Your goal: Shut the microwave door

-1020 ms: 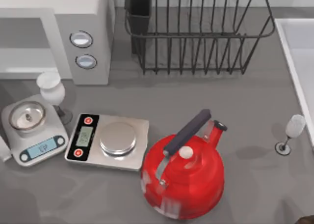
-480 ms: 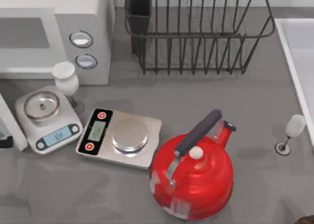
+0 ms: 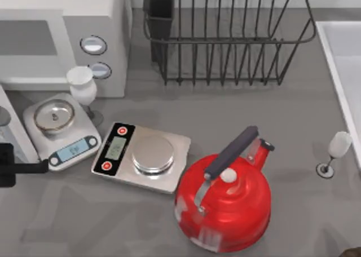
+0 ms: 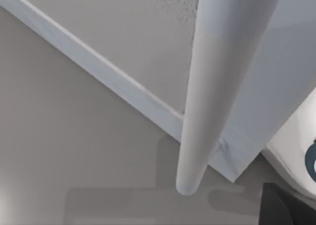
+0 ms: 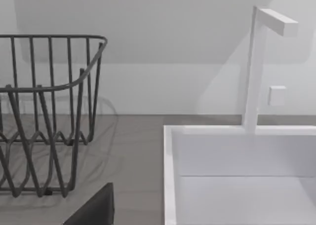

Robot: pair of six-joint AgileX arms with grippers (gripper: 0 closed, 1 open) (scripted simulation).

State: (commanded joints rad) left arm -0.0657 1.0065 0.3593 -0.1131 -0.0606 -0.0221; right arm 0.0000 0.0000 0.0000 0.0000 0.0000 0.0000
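- Watching from above, I see my left gripper (image 3: 25, 168) at the table's far left edge, just beside the microwave door (image 3: 12, 124); I cannot tell its finger state.
- The door stands open, swung out from the microwave (image 3: 62, 40) at the top left.
- The white scale (image 3: 61, 130) sits by the door.
- My right arm (image 3: 352, 252) is parked bottom right, near the sink (image 5: 170, 175).

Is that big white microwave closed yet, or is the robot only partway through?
Partway. The flat white microwave door stands swung out from the large white microwave at the table's left edge. The left gripper sits beside the door's outer end. Swinging it fully shut remains.
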